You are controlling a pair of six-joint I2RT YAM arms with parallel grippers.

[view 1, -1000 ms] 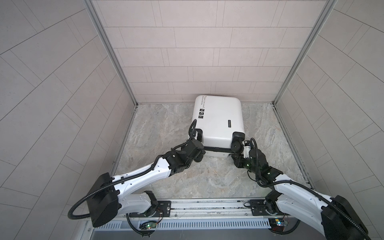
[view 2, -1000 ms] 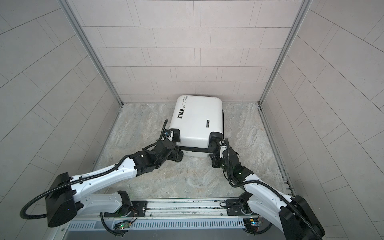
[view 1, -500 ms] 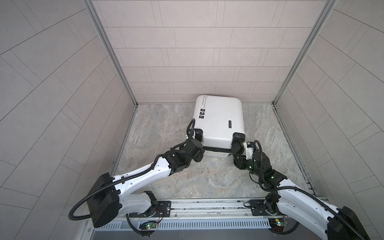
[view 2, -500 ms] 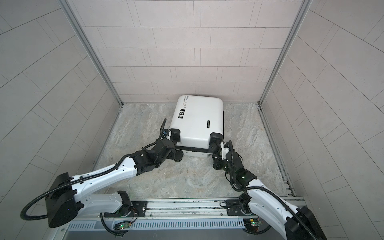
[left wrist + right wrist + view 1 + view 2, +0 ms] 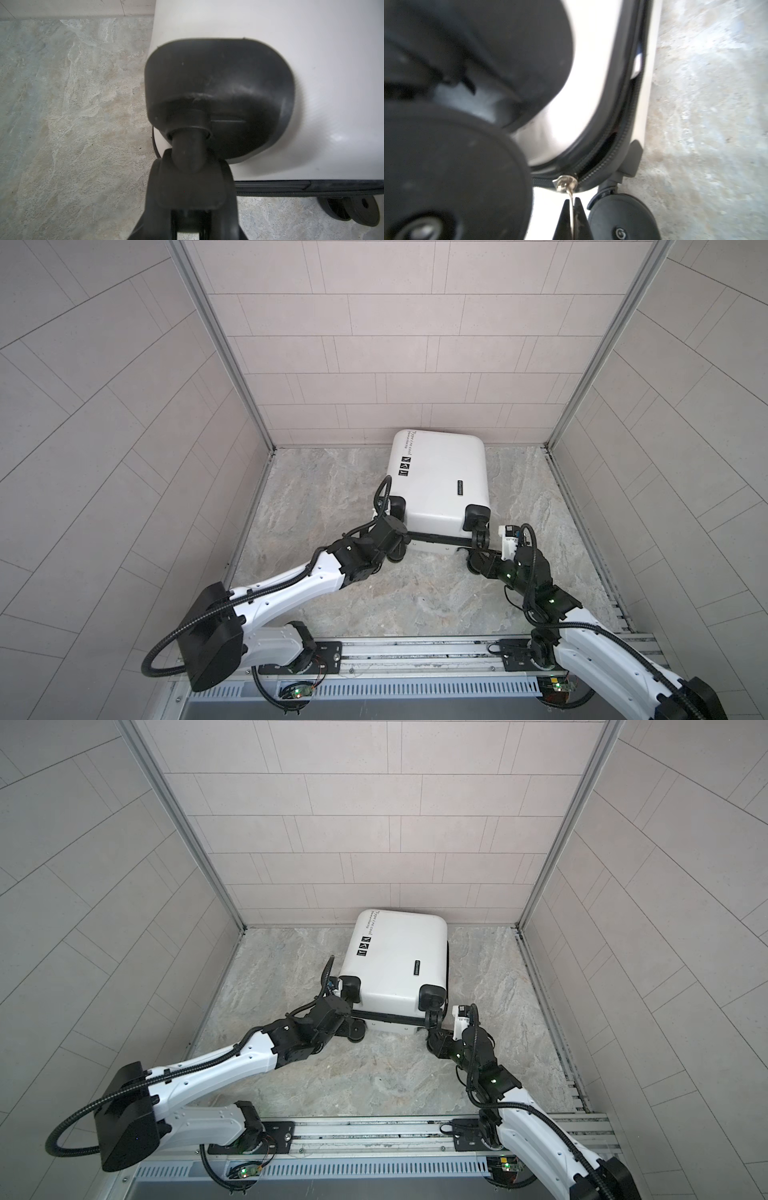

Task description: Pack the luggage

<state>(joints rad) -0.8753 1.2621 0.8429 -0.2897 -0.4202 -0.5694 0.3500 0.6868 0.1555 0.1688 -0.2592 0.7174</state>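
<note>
White luggage [image 5: 440,481] shell looks stiff and slippery, so we hold small parts: right gripper [image 5: 572,209] pinches the zipper pull [image 5: 566,182], left gripper [image 5: 392,529] clamps a wheel [image 5: 188,182].

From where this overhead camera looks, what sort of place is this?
Probably a robot test booth, not a real home: pale tiled walls close three sides of a marble-look floor, two robot arms sit on a metal rail at the front, and white luggage lies on the floor.
</note>
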